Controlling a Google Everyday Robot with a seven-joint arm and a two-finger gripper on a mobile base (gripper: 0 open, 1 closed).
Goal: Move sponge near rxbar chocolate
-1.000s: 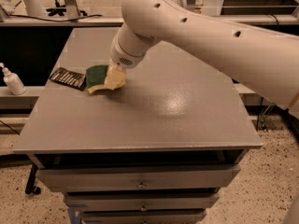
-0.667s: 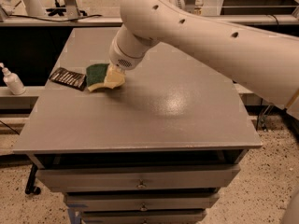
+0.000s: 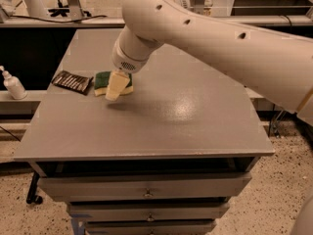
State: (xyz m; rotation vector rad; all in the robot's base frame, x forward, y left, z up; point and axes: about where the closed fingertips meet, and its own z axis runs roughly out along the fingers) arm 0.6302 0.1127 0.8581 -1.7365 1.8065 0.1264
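The tool [image 3: 114, 88] sits low over the sponge's [image 3: 101, 79] right end, barely shifted from a second ago; it has let go. The sponge has shifted slightly right, lying flat on the bench [image 3: 186, 116] just beside the rxbar chocolate [image 3: 72, 81], so placement looks done. Its long axis runs left-right, left end toward the bar.

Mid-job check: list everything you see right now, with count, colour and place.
sponge: one, green over yellow, on the table just right of the rxbar, partly under the gripper
rxbar: one, dark brown with pale stripes, flat near the table's left edge in view
table: one, grey, centre of view
drawers: three showing, grey, under the tabletop
bottle: one, white, on a ledge left of the table
arm: one, cream, reaching in from the right
gripper: one, cream, down at the sponge
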